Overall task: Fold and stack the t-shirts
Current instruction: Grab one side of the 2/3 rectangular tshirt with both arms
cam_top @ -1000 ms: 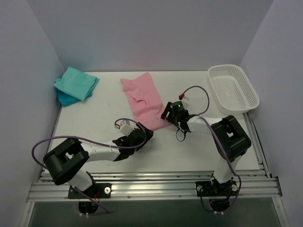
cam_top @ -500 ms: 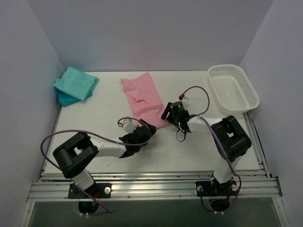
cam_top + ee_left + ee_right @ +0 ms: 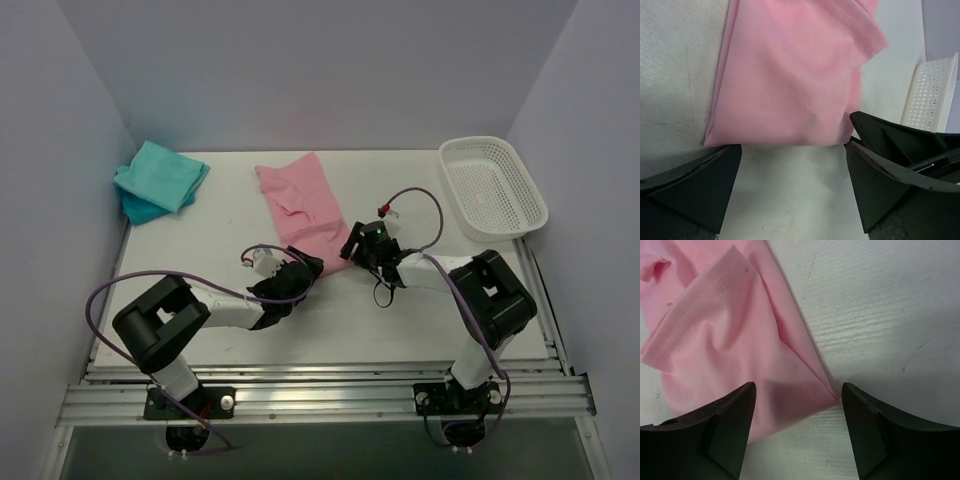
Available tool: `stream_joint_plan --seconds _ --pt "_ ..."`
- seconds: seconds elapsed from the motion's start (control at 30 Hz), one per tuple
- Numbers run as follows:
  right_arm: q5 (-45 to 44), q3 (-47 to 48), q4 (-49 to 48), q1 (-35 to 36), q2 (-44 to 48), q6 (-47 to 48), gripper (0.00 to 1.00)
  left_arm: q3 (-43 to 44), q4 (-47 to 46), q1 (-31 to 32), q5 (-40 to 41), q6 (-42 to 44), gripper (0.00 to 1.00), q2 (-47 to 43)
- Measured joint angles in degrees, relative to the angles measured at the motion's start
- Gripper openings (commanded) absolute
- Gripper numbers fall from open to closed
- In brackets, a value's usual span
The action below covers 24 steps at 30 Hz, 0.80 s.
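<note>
1. At the middle of the white table (image 3: 190, 240), a light pink t-shirt (image 3: 305, 205) is seen folded into a long strip. Its long axis runs from far left to near right, and its near end is pointed toward the two arms.
2. The left gripper (image 3: 298, 268) is held low at the near left corner of that end, with jaws spread wide and nothing held. In its wrist view the hem lies just beyond the fingertips.
3. The right gripper (image 3: 357, 243) is set at the near right corner, with jaws parted and empty. In its wrist view the shirt corner lies between the fingers, not pinched.
4. Neither arm is judged nearer, since each is matched to its own corner. A paired pinch of the near end, carried along the long axis toward the far end, is judged to be the coming move.
5. Teal and blue t-shirts (image 3: 160, 178) are piled at the far left corner, well apart. A white mesh basket (image 3: 495, 185) is placed at the far right.
6. No brand, label or writing can be read.
</note>
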<state>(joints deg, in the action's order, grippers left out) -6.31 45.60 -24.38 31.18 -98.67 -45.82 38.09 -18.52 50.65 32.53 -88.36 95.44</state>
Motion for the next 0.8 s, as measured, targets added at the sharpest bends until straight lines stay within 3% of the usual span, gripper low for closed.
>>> stream_joint_plan --seconds 0.1,0.3,0.57,0.73,0.8 --pt "-0.3 -0.7 0.6 0.7 0.9 -0.3 0.65 -1.0 -0.6 -0.3 0.0 -0.2 0.99 -0.6" --pt "-0.6 -0.9 1.5 1.1 1.0 -0.5 0.51 -1.3 -0.9 -0.6 0.1 -0.5 0.99 -0.8" --pt "-0.6 -0.7 0.1 1.5 -0.8 -0.8 0.17 -1.4 -1.0 -0.6 0.1 -0.6 1.0 -0.7" --pt "-0.4 -0.6 -0.5 1.5 -1.5 -1.1 0.15 -1.9 -1.2 -0.8 0.1 -1.3 0.99 -1.1" --pt "-0.4 -0.6 -0.5 1.5 -1.5 -1.1 0.15 -2.6 -1.1 -0.9 0.1 -1.8 0.94 -1.7"
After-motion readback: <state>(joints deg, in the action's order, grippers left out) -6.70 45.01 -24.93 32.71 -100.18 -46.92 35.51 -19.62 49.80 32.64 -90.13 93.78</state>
